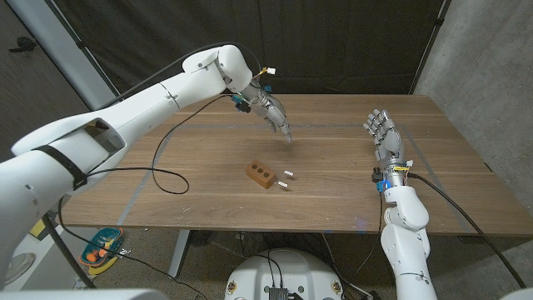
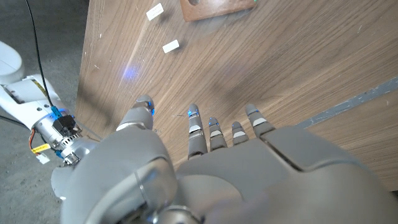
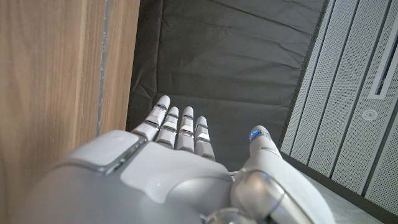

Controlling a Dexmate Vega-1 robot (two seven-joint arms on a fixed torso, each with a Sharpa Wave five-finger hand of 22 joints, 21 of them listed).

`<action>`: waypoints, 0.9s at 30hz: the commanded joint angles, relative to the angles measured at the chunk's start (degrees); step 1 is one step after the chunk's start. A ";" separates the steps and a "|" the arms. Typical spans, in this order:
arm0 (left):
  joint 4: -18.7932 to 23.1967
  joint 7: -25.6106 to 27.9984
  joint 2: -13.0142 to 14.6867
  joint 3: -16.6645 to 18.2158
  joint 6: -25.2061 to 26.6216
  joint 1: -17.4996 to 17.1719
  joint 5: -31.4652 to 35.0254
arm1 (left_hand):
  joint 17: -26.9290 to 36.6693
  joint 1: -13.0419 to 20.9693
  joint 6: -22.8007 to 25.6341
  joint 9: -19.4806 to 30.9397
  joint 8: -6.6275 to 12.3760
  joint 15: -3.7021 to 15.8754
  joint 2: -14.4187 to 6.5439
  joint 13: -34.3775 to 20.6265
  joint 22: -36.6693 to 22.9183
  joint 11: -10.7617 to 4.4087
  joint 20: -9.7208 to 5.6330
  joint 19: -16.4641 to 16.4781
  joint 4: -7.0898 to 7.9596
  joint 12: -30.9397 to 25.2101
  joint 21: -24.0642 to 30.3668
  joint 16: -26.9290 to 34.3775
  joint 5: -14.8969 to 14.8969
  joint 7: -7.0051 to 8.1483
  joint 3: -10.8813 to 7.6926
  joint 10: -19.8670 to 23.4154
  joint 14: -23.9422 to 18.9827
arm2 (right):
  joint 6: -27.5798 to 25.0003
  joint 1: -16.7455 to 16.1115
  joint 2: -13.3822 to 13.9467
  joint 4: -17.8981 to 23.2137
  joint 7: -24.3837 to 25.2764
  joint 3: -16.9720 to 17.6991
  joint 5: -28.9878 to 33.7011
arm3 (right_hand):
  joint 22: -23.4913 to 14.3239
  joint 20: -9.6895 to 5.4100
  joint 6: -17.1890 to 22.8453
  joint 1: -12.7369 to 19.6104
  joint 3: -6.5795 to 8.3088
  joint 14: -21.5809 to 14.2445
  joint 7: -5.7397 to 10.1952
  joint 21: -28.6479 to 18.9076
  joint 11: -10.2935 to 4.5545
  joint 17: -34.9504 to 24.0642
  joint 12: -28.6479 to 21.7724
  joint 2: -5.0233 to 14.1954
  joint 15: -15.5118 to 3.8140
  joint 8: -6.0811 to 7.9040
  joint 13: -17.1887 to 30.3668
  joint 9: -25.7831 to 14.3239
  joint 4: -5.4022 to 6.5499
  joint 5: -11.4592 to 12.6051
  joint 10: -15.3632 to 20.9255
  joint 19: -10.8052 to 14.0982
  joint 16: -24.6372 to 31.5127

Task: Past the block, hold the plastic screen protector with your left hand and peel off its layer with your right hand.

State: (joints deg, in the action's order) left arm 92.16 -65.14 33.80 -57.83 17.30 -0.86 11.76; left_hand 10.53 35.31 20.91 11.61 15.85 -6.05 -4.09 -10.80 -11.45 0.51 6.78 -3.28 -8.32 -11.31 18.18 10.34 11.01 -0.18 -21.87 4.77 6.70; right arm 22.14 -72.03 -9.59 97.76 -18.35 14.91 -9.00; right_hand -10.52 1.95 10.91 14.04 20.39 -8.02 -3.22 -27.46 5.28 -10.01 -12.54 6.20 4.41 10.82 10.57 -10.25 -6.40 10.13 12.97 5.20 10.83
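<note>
The table (image 1: 208, 183) is brown wood with fine dark lines in it. Its top looks smooth and a little shiny where the light falls. The block (image 1: 261, 174) is wood too, a warmer reddish brown, and looks matt. The two small tabs (image 1: 286, 180) beside it are white; what they are made of is too small to tell. The left hand (image 1: 273, 113) is grey and looks like smooth plastic with a soft shine. The right hand (image 1: 382, 132) looks the same. The arm covers (image 1: 158, 100) are white, hard and glossy. The curtain (image 3: 230, 68) behind is black cloth, matt and creased. The wall (image 3: 360, 93) is grey with tiny dots.
</note>
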 commanded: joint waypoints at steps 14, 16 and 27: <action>-16.68 -6.11 -11.50 -6.62 -6.63 5.64 4.49 | -0.02 4.36 5.98 0.97 1.85 -0.12 1.07 -0.32 -0.02 0.18 -0.02 -1.54 -0.77 -0.27 -1.37 0.00 0.17 -4.01 -0.24 -1.24 2.90 | 1.63 -0.53 -0.95 -0.68 -0.54 0.75 -0.52 | -0.32 0.12 1.01 -0.06 -0.22 -0.88 0.07 0.12 0.01 -0.14 -0.62 0.01 0.28 0.42 0.09 -0.21 -0.07 -0.10 0.75 0.58 0.20; -18.37 -6.42 -12.44 -7.18 -7.24 5.99 4.67 | 0.00 4.32 5.65 1.07 1.65 -0.51 1.31 -0.32 -0.04 0.34 0.14 -2.17 -0.60 -0.07 -1.66 -0.08 0.13 -4.02 0.00 -1.96 3.42 | 1.55 -0.49 -0.94 -0.59 -0.43 0.78 -0.38 | -0.32 0.13 1.08 -0.15 -0.25 -0.91 0.09 0.13 0.04 -0.15 -0.62 0.01 0.28 0.43 0.09 -0.21 -0.02 -0.11 0.79 0.61 0.20; -27.66 -8.69 -18.39 -10.74 -11.45 8.17 6.18 | 0.15 4.31 4.63 1.68 1.22 -1.29 1.87 -0.38 -0.18 1.70 0.70 -5.17 -0.04 0.57 -2.93 -0.43 0.18 -2.79 0.77 -5.43 6.58 | 2.04 -0.04 -1.13 -1.67 -0.35 1.15 -0.73 | -0.33 0.13 1.17 -0.56 -0.35 -1.04 0.16 0.24 0.01 -0.21 -0.59 0.03 0.28 0.39 0.09 -0.21 0.22 -0.13 0.90 0.64 0.18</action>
State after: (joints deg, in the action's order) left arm 74.82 -71.69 21.89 -64.89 9.63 4.90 16.68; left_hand 10.55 39.64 25.74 12.94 17.35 -6.96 -2.43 -11.08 -11.45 2.04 7.28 -7.57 -8.40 -10.80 15.46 9.96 11.25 -3.74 -21.30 -0.05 9.88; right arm 23.66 -72.47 -10.50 97.00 -18.78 15.73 -9.48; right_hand -10.53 2.25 11.68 14.04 20.23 -8.32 -3.07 -27.46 5.20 -10.00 -12.77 6.20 4.71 11.03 10.57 -10.25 -6.23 10.13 13.49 5.50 10.83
